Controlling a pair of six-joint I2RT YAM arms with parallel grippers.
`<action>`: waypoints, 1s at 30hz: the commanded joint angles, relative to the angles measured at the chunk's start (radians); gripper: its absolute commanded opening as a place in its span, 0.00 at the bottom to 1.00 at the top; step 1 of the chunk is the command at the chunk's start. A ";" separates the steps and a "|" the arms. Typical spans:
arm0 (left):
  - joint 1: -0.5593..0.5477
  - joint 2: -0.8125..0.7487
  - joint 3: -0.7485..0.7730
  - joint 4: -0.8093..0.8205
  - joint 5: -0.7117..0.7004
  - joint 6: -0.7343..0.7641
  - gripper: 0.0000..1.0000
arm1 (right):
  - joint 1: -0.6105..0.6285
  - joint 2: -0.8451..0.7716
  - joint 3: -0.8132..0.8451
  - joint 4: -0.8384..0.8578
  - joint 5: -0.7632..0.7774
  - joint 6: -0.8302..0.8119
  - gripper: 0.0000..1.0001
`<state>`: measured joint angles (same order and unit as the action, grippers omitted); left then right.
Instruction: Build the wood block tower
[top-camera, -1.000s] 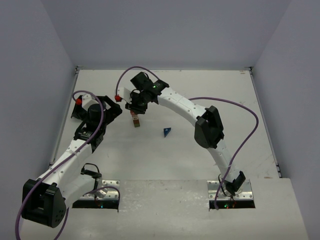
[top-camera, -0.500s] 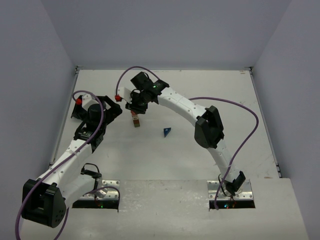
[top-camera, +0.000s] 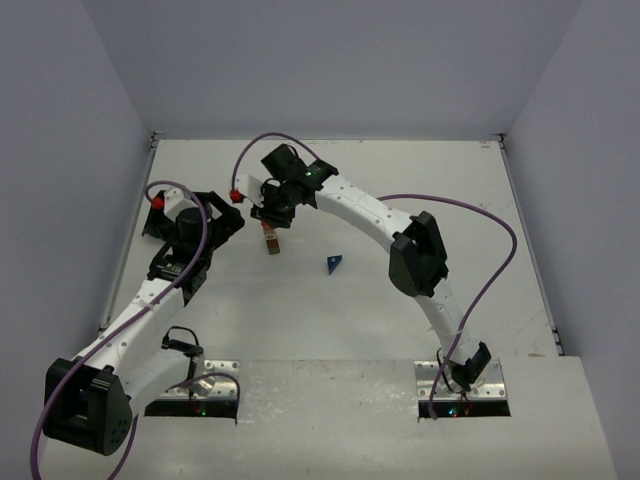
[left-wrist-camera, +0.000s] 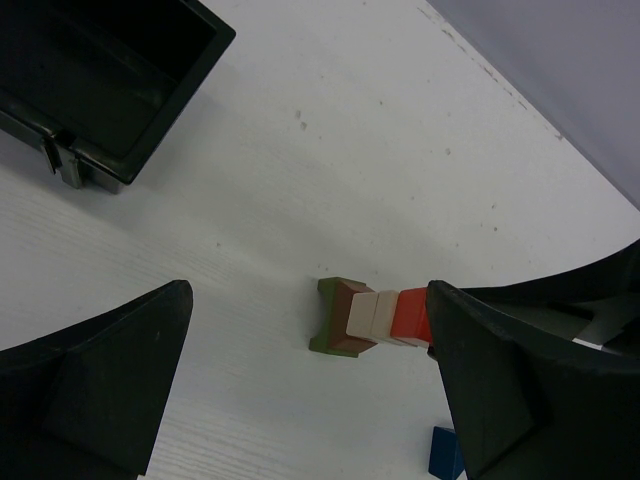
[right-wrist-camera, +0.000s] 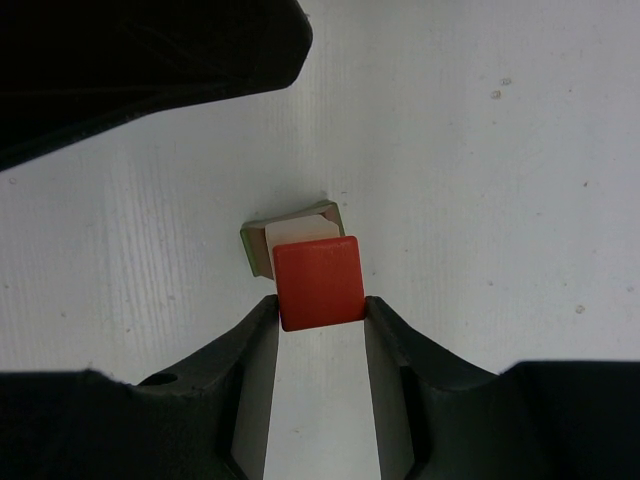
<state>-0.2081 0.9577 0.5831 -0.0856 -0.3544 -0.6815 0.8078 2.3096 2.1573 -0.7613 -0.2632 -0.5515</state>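
The right arm's jaws (right-wrist-camera: 320, 306) clench the red cube (right-wrist-camera: 318, 280) from both sides, fingertips pressed to its flanks, as it sits at the top of the wood block tower (top-camera: 271, 240). The tower stands left of centre on the white bench (top-camera: 400, 170). Its base is an olive-green block (left-wrist-camera: 335, 322), and two tan cubes (left-wrist-camera: 372, 314) sit between that and the red one. The blue wedge (top-camera: 333, 263) lies alone on the bench, to the right of the tower, slightly nearer, and apart from it. The left arm's jaws (left-wrist-camera: 307, 290) stand released and wide, gripping nothing, facing the tower from its left. A black tray (left-wrist-camera: 150, 130) sits beside them, on the far-left part of the bench.
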 joint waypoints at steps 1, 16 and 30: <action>0.009 -0.008 0.026 0.050 0.009 0.011 1.00 | 0.008 -0.009 -0.004 0.047 -0.022 0.013 0.39; 0.009 -0.008 0.024 0.050 0.014 0.010 1.00 | 0.007 -0.031 -0.037 0.065 -0.021 0.028 0.54; 0.009 -0.048 0.047 0.014 0.015 0.016 1.00 | 0.007 -0.162 -0.091 0.126 0.001 0.067 0.99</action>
<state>-0.2081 0.9531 0.5831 -0.0879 -0.3454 -0.6807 0.8078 2.2913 2.0869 -0.6929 -0.2615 -0.5079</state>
